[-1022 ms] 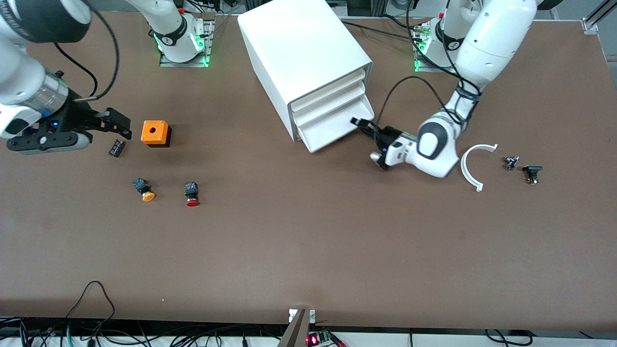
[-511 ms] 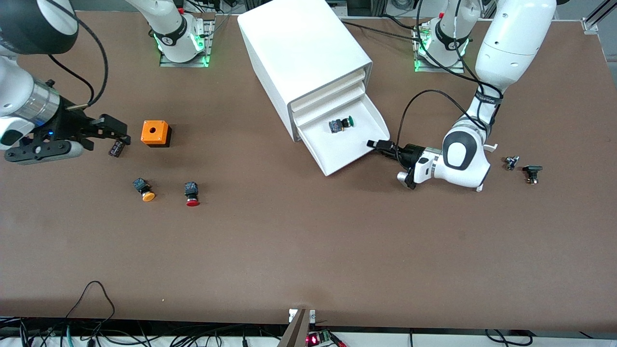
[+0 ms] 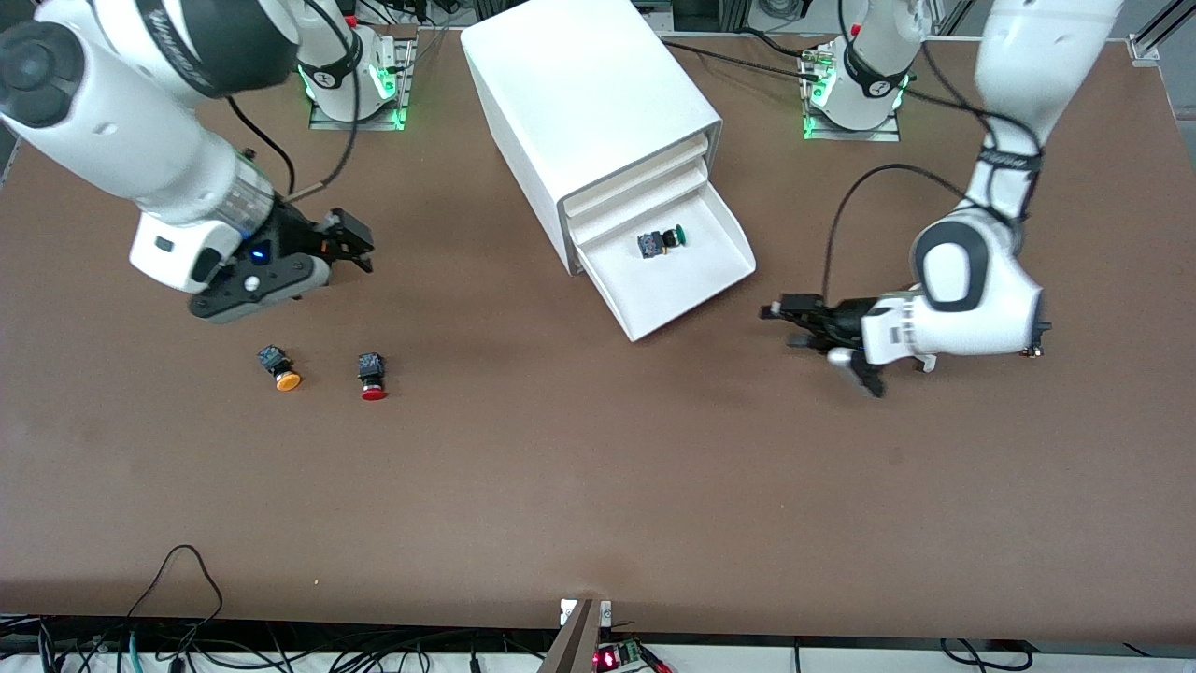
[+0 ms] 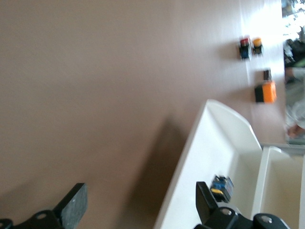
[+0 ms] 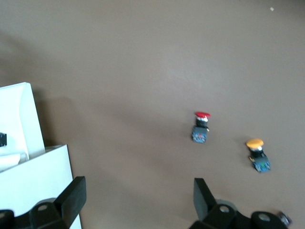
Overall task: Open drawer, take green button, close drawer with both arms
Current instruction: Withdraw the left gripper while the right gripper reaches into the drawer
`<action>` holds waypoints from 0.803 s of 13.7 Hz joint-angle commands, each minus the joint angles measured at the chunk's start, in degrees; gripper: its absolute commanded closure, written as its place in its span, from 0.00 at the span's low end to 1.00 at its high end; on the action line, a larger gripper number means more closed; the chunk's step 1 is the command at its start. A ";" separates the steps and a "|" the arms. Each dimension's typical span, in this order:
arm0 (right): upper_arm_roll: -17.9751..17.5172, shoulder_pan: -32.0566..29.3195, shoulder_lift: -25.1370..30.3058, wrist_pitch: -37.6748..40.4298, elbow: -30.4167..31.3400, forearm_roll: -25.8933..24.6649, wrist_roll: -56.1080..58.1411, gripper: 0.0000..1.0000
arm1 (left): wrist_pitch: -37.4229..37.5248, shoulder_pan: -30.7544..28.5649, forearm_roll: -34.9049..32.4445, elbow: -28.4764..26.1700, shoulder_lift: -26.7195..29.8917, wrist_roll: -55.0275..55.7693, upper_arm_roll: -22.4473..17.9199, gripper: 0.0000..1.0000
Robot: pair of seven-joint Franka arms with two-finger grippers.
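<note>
Lowest drawer (image 3: 675, 280) of the white cabinet (image 3: 589, 103) pulled fully out, so the green button (image 3: 660, 241) lay exposed inside, near the cabinet's front. Left pincer (image 3: 785, 325) spread wide and empty, well above the desk (image 3: 598, 486) beside the drawer toward the left arm's end, apparently clear of the rim to leave room. Right pincer (image 3: 355, 245) also spread, empty, over the desk well apart from the cabinet, probably heading for the button. Red button (image 3: 372, 376) and orange button (image 3: 278, 366) nearer the camera than that pincer, untouched.
</note>
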State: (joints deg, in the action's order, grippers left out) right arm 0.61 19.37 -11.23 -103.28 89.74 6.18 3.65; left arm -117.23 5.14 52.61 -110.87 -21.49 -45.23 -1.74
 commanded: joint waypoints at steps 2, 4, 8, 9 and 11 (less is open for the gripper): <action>0.44 6.10 -4.49 -3.32 -2.29 -0.56 1.27 0.00 | -2.91 -5.92 -3.37 -2.42 10.04 -0.03 0.25 0.00; 0.44 9.97 -7.13 -6.48 -2.47 -0.47 2.23 0.00 | -2.39 -7.33 -15.45 -1.55 14.35 0.14 0.25 0.00; 0.27 16.74 -10.73 -12.38 -3.87 0.15 9.25 0.00 | 6.03 -7.77 -34.71 5.20 18.76 7.49 -1.69 0.00; -0.52 17.80 -11.44 -12.73 -4.40 0.15 12.31 0.00 | 7.88 -7.77 -39.90 7.23 19.37 11.61 -1.69 0.00; -3.32 18.16 -13.63 -13.18 -6.41 0.15 19.34 0.00 | 13.41 -7.60 -47.13 11.10 19.55 20.22 -1.25 0.00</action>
State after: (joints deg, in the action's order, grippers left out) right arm -0.88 37.22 -22.24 -116.54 86.91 6.19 16.87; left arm -108.43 -2.69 11.45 -103.77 -1.65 -31.93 -3.47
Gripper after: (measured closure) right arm 0.000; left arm 0.000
